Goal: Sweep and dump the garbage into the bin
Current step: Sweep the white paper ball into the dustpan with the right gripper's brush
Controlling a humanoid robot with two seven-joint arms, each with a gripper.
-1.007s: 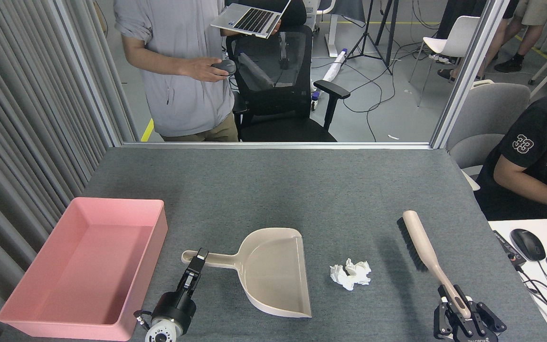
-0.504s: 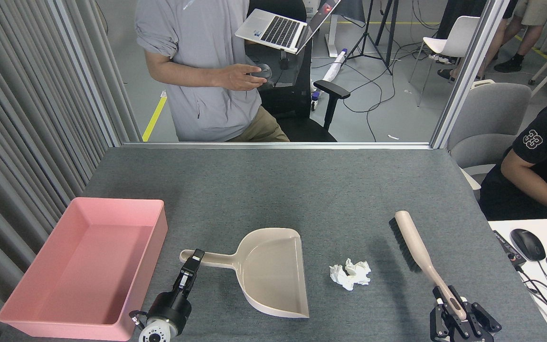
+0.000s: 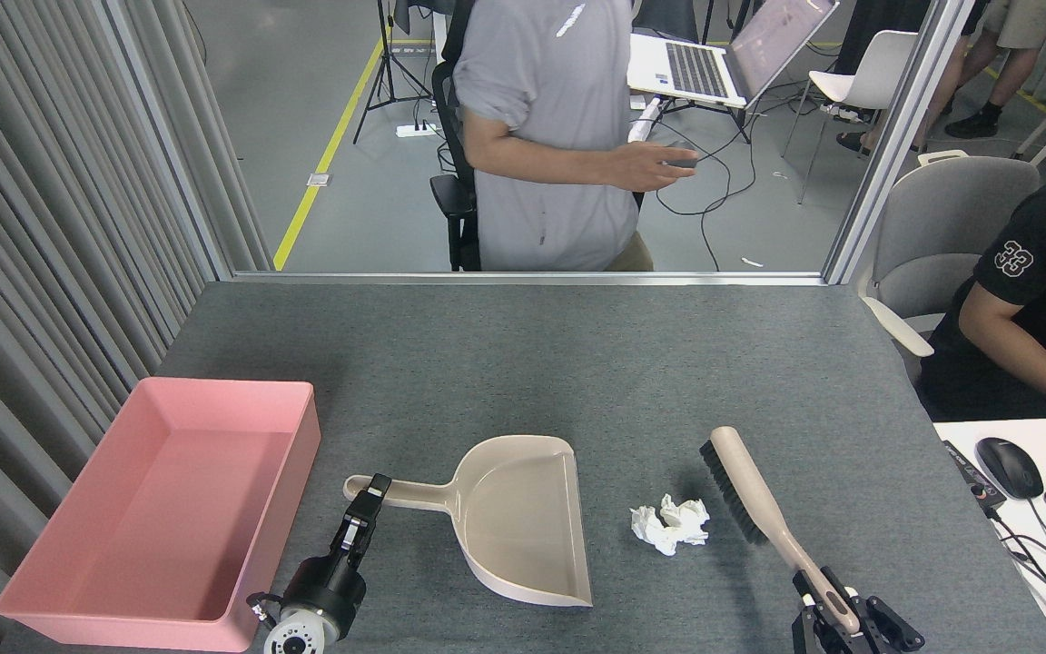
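R pincer point(image 3: 836, 610) grips brush point(image 3: 750, 486) handle by table's near edge; bristles just right of garbage point(image 3: 670, 524). L pincer point(image 3: 367, 500) clamps dustpan point(image 3: 523, 518) handle. Sweep wad left, bristles low, pan lip flat on table. Bin point(image 3: 287, 454) near-left corner, empty.

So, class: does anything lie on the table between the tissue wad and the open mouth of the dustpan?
Nothing visible does. Only bare grey table separates the tissue wad from the open edge of the dustpan. The brush, held by the right gripper, sits on the wad's far side.
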